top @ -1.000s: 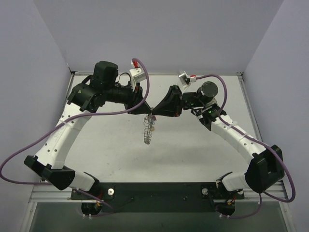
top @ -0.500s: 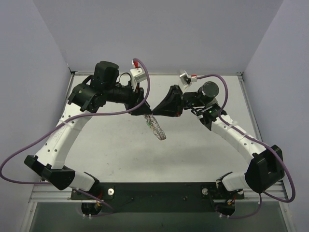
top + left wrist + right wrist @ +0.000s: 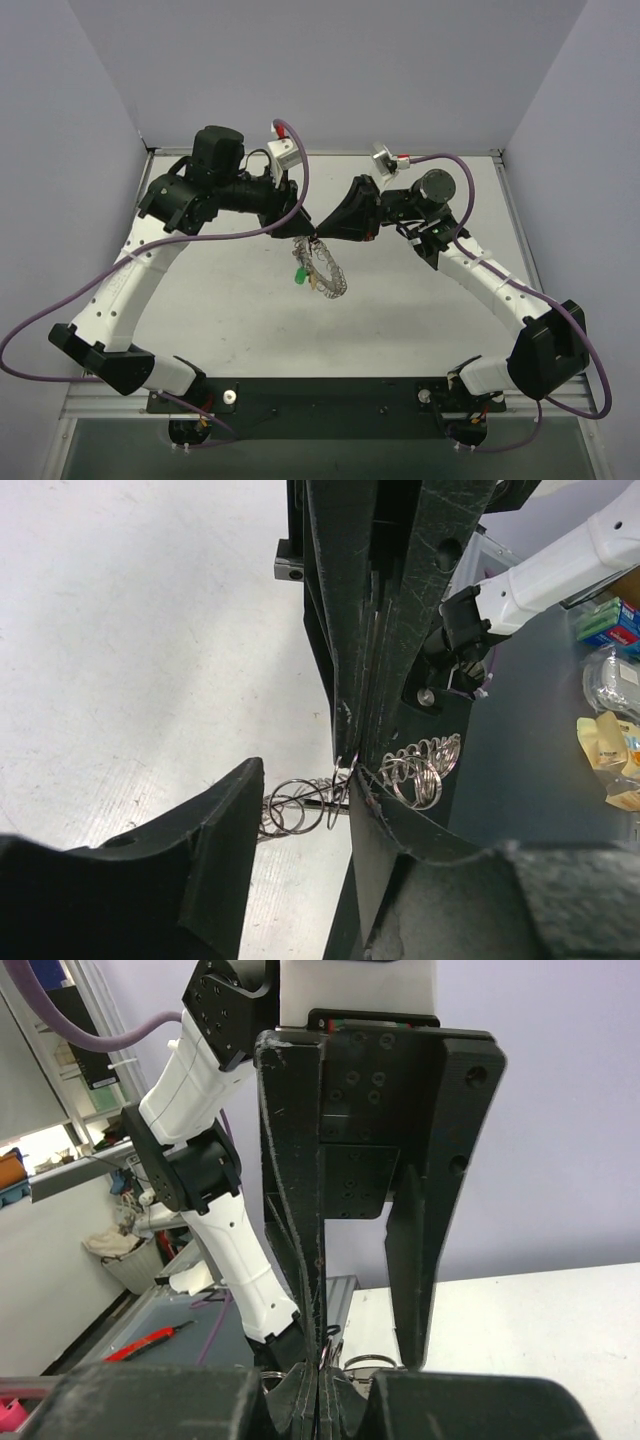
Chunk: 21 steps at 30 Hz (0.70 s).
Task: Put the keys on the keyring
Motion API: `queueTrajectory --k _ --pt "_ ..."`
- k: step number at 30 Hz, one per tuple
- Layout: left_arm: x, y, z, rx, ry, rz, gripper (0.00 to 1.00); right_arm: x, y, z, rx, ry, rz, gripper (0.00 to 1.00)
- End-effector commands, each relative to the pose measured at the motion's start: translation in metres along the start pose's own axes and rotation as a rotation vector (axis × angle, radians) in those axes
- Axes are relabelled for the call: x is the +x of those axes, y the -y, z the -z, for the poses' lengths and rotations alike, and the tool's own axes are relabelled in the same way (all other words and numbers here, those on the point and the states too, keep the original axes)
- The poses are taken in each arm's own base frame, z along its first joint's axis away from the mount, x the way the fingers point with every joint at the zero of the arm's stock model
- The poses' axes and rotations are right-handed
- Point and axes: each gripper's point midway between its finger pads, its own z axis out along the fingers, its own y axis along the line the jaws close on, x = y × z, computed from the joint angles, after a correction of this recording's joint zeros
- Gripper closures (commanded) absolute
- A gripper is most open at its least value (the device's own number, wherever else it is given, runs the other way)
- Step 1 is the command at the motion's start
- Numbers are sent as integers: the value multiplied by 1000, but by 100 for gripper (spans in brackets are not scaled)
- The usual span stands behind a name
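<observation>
Silvery wire, wound into many small overlapping loops, makes up the keyring (image 3: pixel 330 272); from above its rim looks jagged around a wide hole. It hangs over the pale surface (image 3: pixel 220 300) between the two arms, and its lower end does not touch down. The right jaws are pressed together on a single loop at its upper end. A green key (image 3: pixel 298 273) dangles at the ring's left edge. The left jaws stand apart on either side of that pinch, gripping nothing.
</observation>
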Motion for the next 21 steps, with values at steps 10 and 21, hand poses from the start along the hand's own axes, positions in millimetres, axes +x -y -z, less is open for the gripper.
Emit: queueTrajectory --k 10,21 --pt "-32 17 13 19 119 -105 70 -25 -15 -2 -51 42 160 100" --pt "-32 15 13 25 126 -96 80 -24 -15 -3 -58 39 158 100"
